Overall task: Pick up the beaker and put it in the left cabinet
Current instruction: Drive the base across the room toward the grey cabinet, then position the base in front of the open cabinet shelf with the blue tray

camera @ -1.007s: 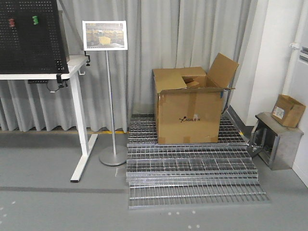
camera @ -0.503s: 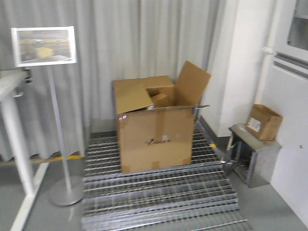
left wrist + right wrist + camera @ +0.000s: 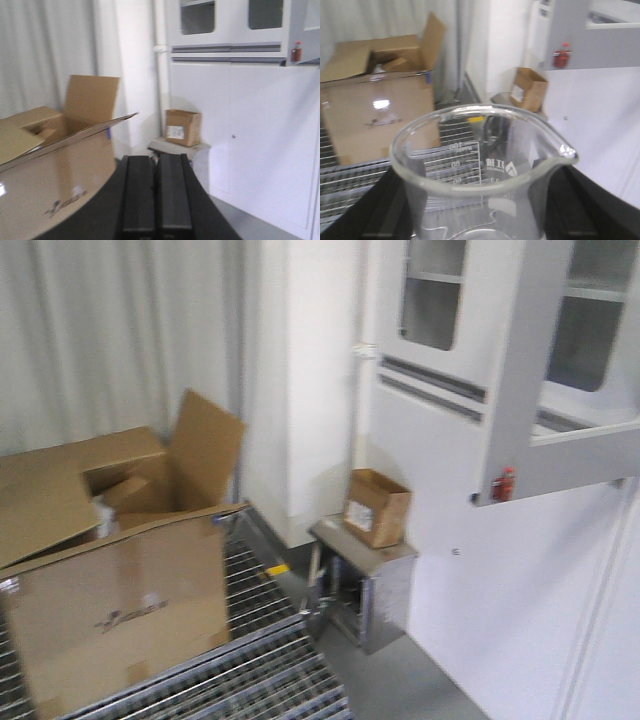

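The beaker (image 3: pixel 470 150) is clear glass with white printed marks and a pouring lip. It fills the right wrist view. My right gripper (image 3: pixel 482 207) is shut on it, one black finger at each side wall. My left gripper (image 3: pixel 156 195) is shut and empty, its fingers pressed together. A light grey cabinet (image 3: pixel 520 570) with windowed upper doors stands at the right. One door (image 3: pixel 560 430) with a red latch hangs open. Shelves show dimly through the windows. The cabinet also shows in the left wrist view (image 3: pixel 240 125). Neither gripper shows in the front view.
A large open cardboard box (image 3: pixel 110 580) sits on metal floor grating (image 3: pixel 230 680) at the left. A small cardboard box (image 3: pixel 376 506) rests on a low metal stand (image 3: pixel 370 580) beside a white pillar (image 3: pixel 300 390). A grey curtain (image 3: pixel 120 340) hangs behind.
The front view has swung to the right. The white table and sign stand have left the frame. The cabinet with its open door has come into view.
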Controlling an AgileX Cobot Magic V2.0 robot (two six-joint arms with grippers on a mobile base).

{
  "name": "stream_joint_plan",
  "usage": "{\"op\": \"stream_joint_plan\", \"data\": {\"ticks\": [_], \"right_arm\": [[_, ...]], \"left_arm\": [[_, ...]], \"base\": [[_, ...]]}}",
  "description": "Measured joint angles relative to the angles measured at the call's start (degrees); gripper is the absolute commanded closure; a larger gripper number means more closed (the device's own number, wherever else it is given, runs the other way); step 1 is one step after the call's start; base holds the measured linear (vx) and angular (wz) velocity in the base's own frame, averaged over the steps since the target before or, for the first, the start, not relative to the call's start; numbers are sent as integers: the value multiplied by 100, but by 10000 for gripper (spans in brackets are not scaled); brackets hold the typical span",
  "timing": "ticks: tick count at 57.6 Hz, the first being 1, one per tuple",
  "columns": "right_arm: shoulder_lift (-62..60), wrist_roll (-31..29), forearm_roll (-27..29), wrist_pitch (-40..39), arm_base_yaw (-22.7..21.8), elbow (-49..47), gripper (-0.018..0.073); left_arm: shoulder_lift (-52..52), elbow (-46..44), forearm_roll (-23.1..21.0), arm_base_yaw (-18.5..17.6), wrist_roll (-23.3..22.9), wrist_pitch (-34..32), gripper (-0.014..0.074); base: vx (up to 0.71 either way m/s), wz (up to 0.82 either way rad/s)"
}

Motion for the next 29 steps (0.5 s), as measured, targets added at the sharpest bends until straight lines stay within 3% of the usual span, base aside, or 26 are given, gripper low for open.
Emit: {"op": "stream_joint_plan", "data": {"ticks": [29], "right_arm": [[0,0,0,0,0,0,564]], "left_arm": [[0,0,0,0,0,0,595]], "base": [[39,-75]]}}
